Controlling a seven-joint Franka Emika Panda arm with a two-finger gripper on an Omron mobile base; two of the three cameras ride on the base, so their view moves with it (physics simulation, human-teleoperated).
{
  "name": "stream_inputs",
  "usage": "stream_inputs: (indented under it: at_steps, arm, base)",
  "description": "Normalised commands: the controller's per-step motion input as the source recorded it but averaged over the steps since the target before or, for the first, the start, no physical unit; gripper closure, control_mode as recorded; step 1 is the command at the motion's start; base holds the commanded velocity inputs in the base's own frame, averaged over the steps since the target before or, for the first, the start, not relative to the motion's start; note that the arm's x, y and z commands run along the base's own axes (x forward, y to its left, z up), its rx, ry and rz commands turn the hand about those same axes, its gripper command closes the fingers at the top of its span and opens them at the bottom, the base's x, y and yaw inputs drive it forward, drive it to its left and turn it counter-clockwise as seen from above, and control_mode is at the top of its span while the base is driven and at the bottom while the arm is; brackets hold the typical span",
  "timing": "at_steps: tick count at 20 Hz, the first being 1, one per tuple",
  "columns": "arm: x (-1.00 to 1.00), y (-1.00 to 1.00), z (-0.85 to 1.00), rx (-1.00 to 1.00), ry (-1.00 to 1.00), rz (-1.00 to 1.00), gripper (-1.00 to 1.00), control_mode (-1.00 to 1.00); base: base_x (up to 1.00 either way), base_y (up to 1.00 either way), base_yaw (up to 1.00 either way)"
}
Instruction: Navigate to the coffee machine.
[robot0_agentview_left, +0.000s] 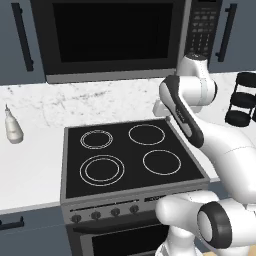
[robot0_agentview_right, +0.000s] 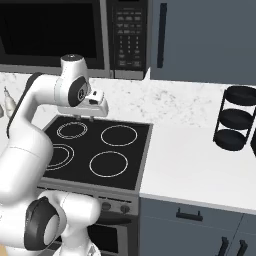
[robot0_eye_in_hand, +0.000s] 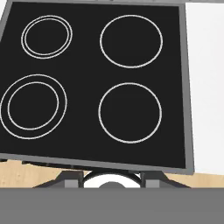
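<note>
The coffee machine is out of view. My gripper hangs over the front of a black four-burner cooktop, pointing down, well above the glass. In the hand view the fingertips stand wide apart at the bottom edge with nothing between them, so the gripper is open and empty. In the left base view the hand peeks out from behind the arm's forearm.
A microwave hangs above the stove, with dark cabinets to either side. White counter stretches right of the stove and carries a black three-tier rack. A small pale bottle stands on the left counter.
</note>
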Motion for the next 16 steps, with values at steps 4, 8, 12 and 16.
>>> stream_inputs:
  at_steps: [4,8,12,16]
  arm:
    - [0.0,0.0,0.0,0.0,0.0,0.0,-1.0,1.0]
    - [0.0,0.0,0.0,0.0,0.0,0.0,-1.0,1.0]
    - [0.0,0.0,0.0,0.0,0.0,0.0,-1.0,1.0]
    - [0.0,0.0,0.0,0.0,0.0,0.0,-1.0,1.0]
  base:
    - [0.0,0.0,0.0]
    - [0.0,0.0,0.0]
    - [0.0,0.0,0.0]
    - [-0.59,0.0,0.0]
